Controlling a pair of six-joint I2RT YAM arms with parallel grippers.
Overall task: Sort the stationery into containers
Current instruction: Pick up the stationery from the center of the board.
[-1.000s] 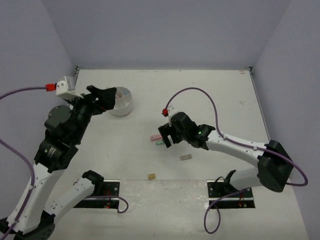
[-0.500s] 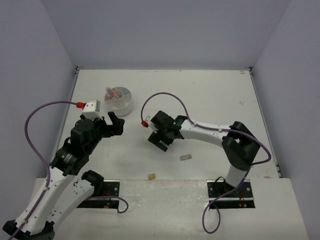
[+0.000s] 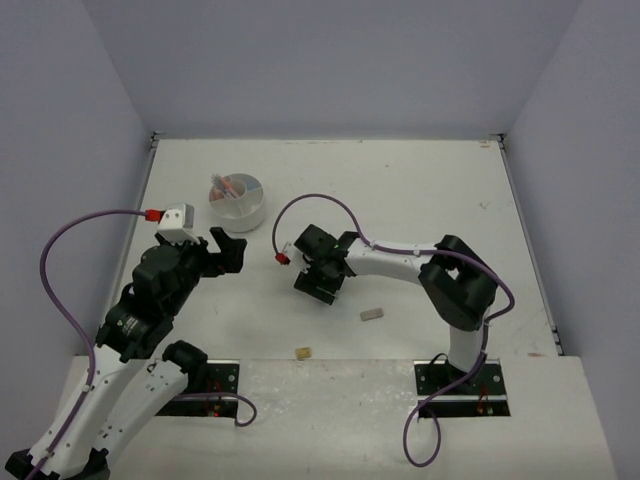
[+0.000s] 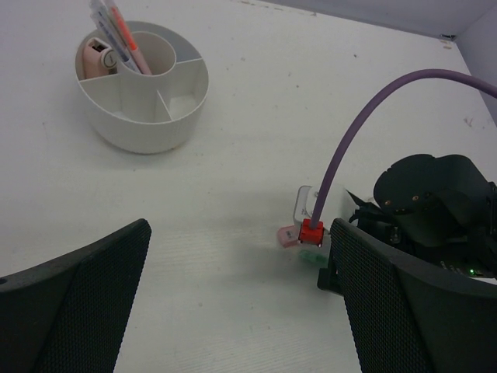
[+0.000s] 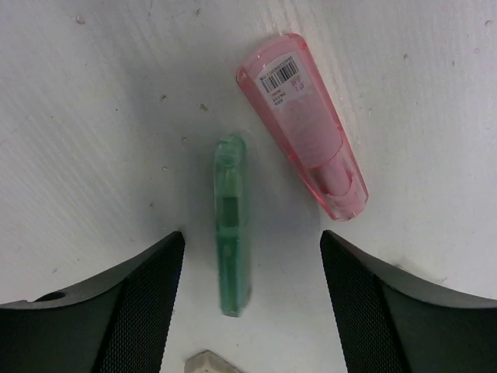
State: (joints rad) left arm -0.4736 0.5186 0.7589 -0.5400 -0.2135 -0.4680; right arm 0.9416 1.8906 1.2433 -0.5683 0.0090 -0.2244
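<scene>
1 grn clip (image 5: 231, 225); 1 pink clip (image 5: 307, 124); 1 tan eraser (image 3: 301, 352); 1 tub (image 4: 140, 128)

Green clip (image 5: 231, 233) lying beside pink clip (image 5: 304, 128), pens (image 4: 128, 40) leaning in white tub (image 4: 140, 130)

So the left arm (image 3: 140, 310) rises from its base at the near edge and sits folded over the left side of the worktop, elbow bent, wrist aimed toward the middle. The left end effector (image 3: 228, 250) is spread wide, fingers (image 4: 78, 303) out at both sides of the wrist view, held well up off the surface. The right arm (image 3: 400, 262) runs low from its base at the near edge, leftward to the middle of the worktop. The right end effector (image 3: 320, 283) points straight down, close over the surface, its fingers (image 5: 116, 303) parted with a clear gap.
</scene>
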